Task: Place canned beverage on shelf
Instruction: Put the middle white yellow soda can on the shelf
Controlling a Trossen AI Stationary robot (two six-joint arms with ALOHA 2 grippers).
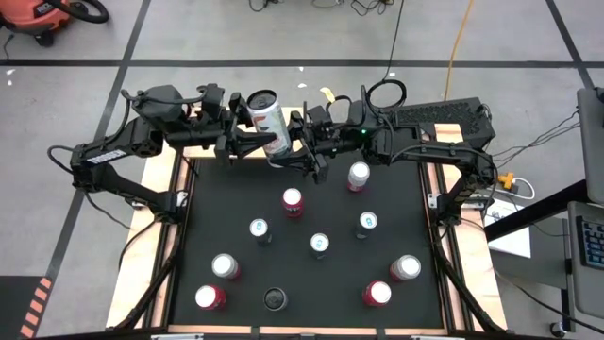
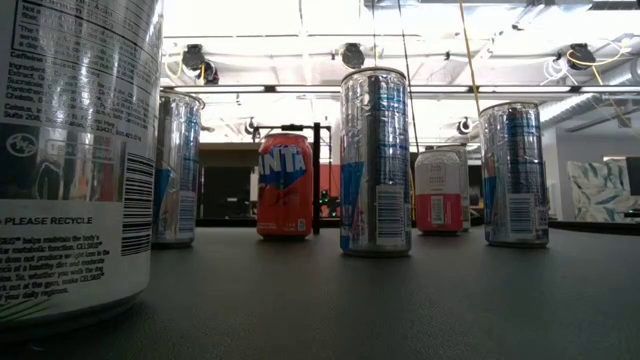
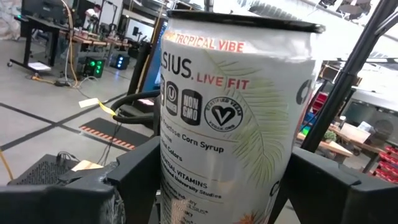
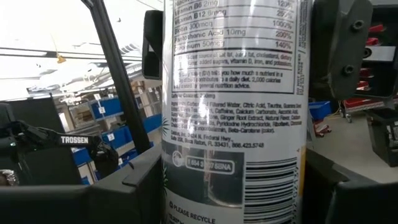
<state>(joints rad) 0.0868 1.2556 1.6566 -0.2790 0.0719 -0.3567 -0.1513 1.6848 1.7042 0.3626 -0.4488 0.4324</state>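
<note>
the white can (image 1: 267, 123) hangs above the surface's far edge, both grippers' jaws closed on it: left gripper (image 1: 238, 130), right gripper (image 1: 300, 142). free one grip only once the other holds firm. no shelf visible.

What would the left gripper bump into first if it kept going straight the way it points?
The white can is already between the left gripper's fingers, so it meets that first. Just beyond the can is the right gripper, which faces it from the other side and probably grips the same can.
</note>
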